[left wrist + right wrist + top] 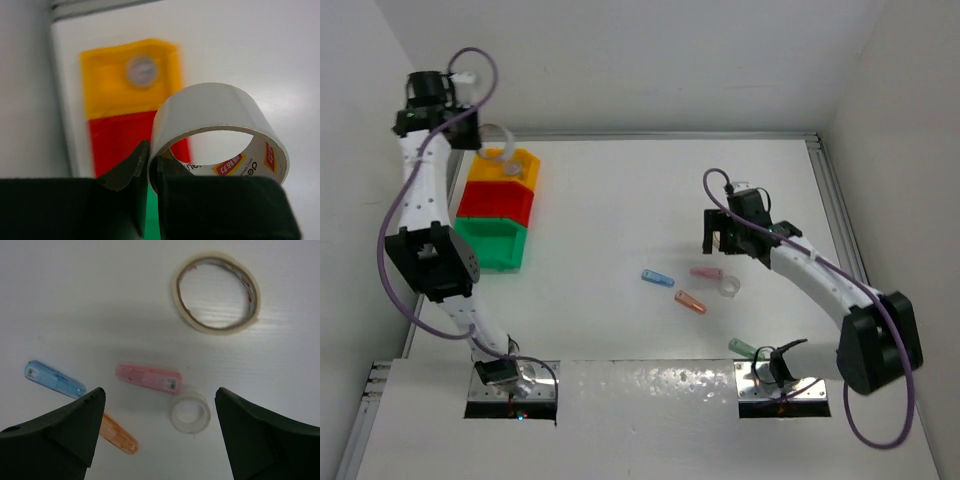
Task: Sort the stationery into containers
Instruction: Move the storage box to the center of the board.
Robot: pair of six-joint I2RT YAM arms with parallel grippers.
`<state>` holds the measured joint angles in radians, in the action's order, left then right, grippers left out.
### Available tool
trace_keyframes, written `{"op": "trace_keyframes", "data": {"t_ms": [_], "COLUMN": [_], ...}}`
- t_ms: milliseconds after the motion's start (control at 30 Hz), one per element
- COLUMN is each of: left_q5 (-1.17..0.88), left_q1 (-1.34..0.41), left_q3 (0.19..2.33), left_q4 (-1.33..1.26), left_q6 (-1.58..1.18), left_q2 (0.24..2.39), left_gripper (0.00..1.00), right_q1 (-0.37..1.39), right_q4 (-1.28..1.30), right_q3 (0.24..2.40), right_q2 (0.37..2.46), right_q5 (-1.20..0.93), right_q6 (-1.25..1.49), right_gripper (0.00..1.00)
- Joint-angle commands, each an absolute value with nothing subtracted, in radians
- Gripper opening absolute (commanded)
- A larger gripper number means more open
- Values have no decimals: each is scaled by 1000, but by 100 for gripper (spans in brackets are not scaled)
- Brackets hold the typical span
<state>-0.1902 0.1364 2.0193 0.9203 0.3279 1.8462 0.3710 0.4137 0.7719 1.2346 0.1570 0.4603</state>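
The row of joined containers sits at the far left of the table [620, 200], yellow bin [520, 165] farthest, red bin [496, 204] in the middle, green bin [488, 245] nearest; the sorting looks to be in its early part, since only one round item [141, 70], too blurred to name, shows inside the yellow bin, while the red and green bins show nothing inside; a grey tape roll [220, 117] is in the air above the yellow and red bins, apparently about to be dropped in; the rest lies unsorted on the table, well apart from the bins: a beige tape ring [216, 292], then a pink highlighter, a blue highlighter and an orange highlighter near one another, a green highlighter by the right arm's base, and a small roll of clear tape [189, 412] just beside the pink one; the left gripper [151, 160] is clamped nearly closed on the wall of the grey roll, one finger inside the ring and one outside; the right gripper [159, 401] hangs over the loose pieces with its jaws spread wide, holding and touching nothing.
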Motion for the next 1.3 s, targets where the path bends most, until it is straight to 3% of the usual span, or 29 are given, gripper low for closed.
{"op": "trace_keyframes", "data": {"t_ms": [0, 233, 933, 967, 1067, 1100, 1267], "left_q5": [-183, -84, -5, -5, -20, -21, -25], "left_q1": [286, 359, 330, 331, 331, 330, 330], "left_q3": [2034, 1958, 1812, 1809, 1789, 1787, 1787], "left_q4": [1088, 1011, 784, 782, 766, 764, 776], "left_q6": [258, 262, 253, 253, 253, 255, 238], "left_q2": [1946, 2013, 2112, 2111, 2108, 2109, 2114], "left_gripper": [0, 0, 1, 3, 30, 34, 38], "right_q1": [379, 387, 387, 388, 390, 388, 390], "right_q4": [305, 311, 359, 360, 364, 367, 388], "right_q3": [911, 1028, 948, 950, 950, 954, 969], "right_q2": [1345, 1488, 1410, 1407, 1397, 1399, 1388], "right_q5": [92, 46, 120, 127, 130, 133, 146], "right_q6": [422, 396, 434, 433, 425, 422, 400], "right_gripper": [89, 89, 90, 90, 90, 90, 91]}}
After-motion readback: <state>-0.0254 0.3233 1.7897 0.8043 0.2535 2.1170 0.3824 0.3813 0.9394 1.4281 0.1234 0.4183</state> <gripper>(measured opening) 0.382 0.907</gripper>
